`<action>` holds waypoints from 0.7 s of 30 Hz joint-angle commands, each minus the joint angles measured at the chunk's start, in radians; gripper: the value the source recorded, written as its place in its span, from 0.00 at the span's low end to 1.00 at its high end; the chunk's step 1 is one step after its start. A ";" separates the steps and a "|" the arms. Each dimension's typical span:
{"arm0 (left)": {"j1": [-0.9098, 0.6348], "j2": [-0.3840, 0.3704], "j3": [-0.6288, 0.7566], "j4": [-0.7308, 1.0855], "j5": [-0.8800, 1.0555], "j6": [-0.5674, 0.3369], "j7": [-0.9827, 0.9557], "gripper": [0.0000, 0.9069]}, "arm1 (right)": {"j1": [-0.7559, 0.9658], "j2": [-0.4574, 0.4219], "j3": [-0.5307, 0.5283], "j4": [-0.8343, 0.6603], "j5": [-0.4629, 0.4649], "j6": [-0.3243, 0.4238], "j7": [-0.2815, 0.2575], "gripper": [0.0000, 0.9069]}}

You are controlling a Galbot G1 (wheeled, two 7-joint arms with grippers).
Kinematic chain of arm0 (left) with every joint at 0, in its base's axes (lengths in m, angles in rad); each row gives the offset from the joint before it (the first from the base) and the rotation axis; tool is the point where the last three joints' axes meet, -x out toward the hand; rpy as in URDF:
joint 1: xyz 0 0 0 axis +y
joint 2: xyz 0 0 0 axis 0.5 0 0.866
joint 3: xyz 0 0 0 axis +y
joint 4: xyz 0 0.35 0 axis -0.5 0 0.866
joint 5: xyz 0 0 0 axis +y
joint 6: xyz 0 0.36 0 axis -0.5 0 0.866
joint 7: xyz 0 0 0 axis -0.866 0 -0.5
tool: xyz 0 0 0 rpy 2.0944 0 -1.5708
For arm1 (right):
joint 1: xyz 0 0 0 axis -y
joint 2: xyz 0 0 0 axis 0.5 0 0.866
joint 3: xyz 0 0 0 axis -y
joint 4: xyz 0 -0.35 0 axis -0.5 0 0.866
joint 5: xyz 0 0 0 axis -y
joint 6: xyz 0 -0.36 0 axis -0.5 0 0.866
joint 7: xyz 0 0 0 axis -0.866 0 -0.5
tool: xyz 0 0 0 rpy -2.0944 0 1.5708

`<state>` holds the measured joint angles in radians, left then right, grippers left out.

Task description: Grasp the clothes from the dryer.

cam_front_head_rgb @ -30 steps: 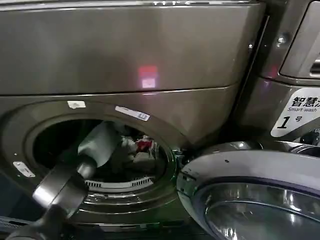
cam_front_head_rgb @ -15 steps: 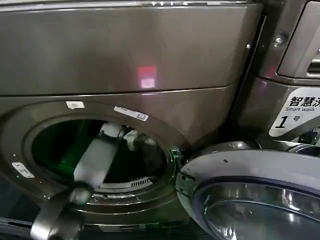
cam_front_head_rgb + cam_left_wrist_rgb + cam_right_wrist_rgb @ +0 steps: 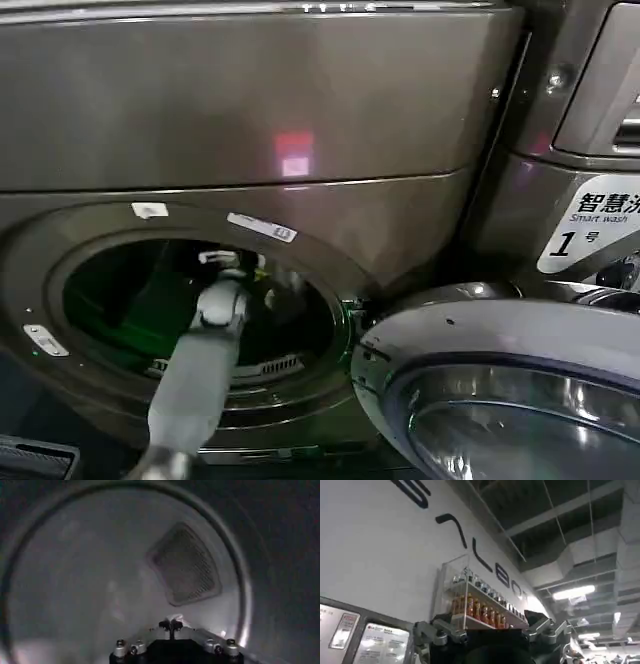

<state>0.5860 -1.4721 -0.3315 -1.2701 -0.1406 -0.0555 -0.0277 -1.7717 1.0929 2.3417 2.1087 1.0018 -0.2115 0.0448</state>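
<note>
The left gripper [image 3: 222,262] reached deep into the dryer [image 3: 250,120] — jaws pressed together on just a small bit of white cloth — so it risked missing the clothes [image 3: 268,292].

dryer [image 3: 300,100] | porthole open | drum wall bare, grey

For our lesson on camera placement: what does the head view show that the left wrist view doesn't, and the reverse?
Head view: the dryer from outside, with its round porthole, its open door, the neighbouring machine's Smart wash label, and the left arm entering the porthole.
Left wrist view: the drum's pale back wall with a mesh panel, seen past the left gripper.
Both: the inside of the drum. Neither shows the clothes clearly.
</note>
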 commanded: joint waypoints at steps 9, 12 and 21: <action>0.212 -0.026 -0.107 -0.232 0.043 -0.047 -0.116 0.00 | -0.010 -0.006 0.032 -0.012 0.007 0.051 0.001 1.00; 0.212 -0.026 -0.111 -0.230 0.048 -0.056 -0.116 0.00 | -0.011 -0.003 0.035 -0.013 0.009 0.052 0.000 1.00; 0.215 -0.020 -0.101 -0.236 0.045 -0.048 -0.105 0.00 | -0.007 -0.002 0.040 -0.008 0.006 0.042 -0.015 1.00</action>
<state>0.7906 -1.4908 -0.4316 -1.4925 -0.0987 -0.1041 -0.1279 -1.7786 1.0903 2.3769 2.1006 1.0084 -0.1655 0.0364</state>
